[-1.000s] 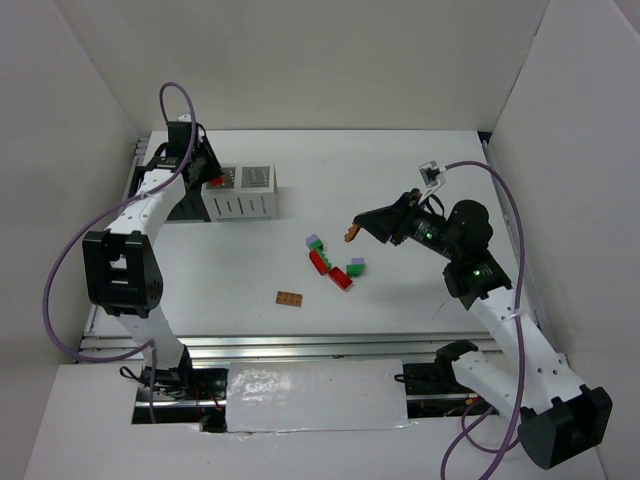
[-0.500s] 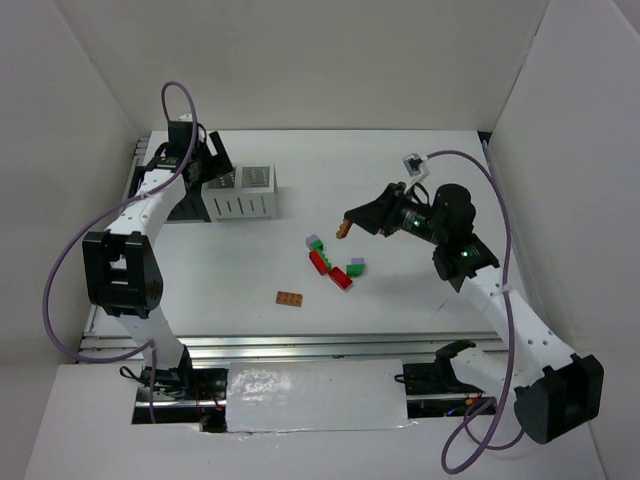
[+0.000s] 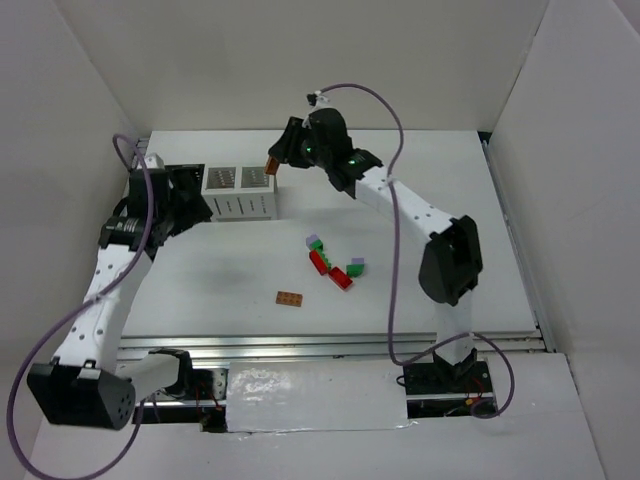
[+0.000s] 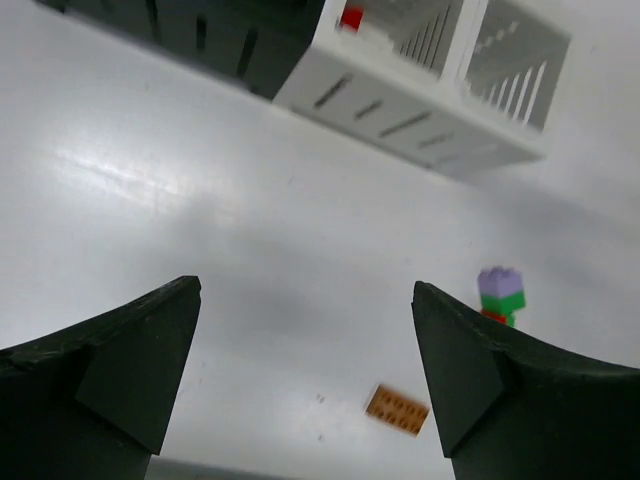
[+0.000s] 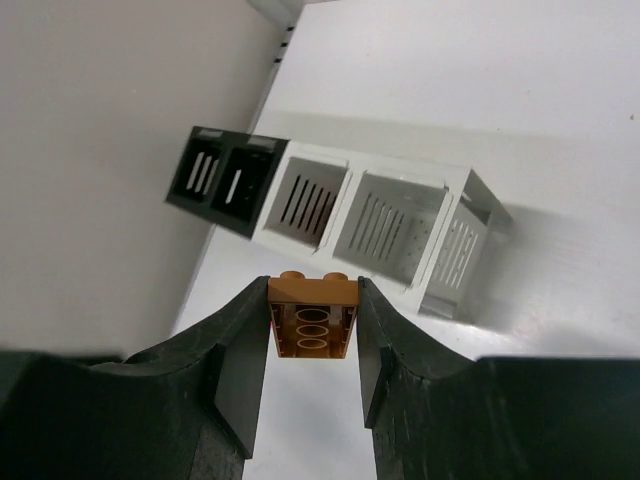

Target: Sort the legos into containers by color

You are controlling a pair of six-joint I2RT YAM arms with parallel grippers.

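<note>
My right gripper [image 3: 272,165] is shut on a small orange-brown brick [image 5: 313,315], held in the air at the far right corner of the two joined white containers [image 3: 240,192]. The right wrist view shows those white containers [image 5: 390,225] below, with the black container [image 5: 225,180] beside them. My left gripper [image 4: 305,340] is open and empty, high over the table left of the white containers [image 4: 430,95]. A red lego [image 4: 351,17] lies in the white bin nearest the black container [image 4: 200,30]. On the table lie red bricks [image 3: 320,262], two green-and-lavender stacks [image 3: 355,267] and a flat orange-brown plate [image 3: 291,298].
White walls enclose the table on three sides. A metal rail [image 3: 300,345] runs along the near edge. The right arm's cable [image 3: 395,120] arcs over the table's back. The left arm [image 3: 110,280] stretches along the left edge.
My left gripper opened and drew back from the white containers, leaving the red lego inside. My right arm swung from mid-right to the back left with the orange-brown brick.
</note>
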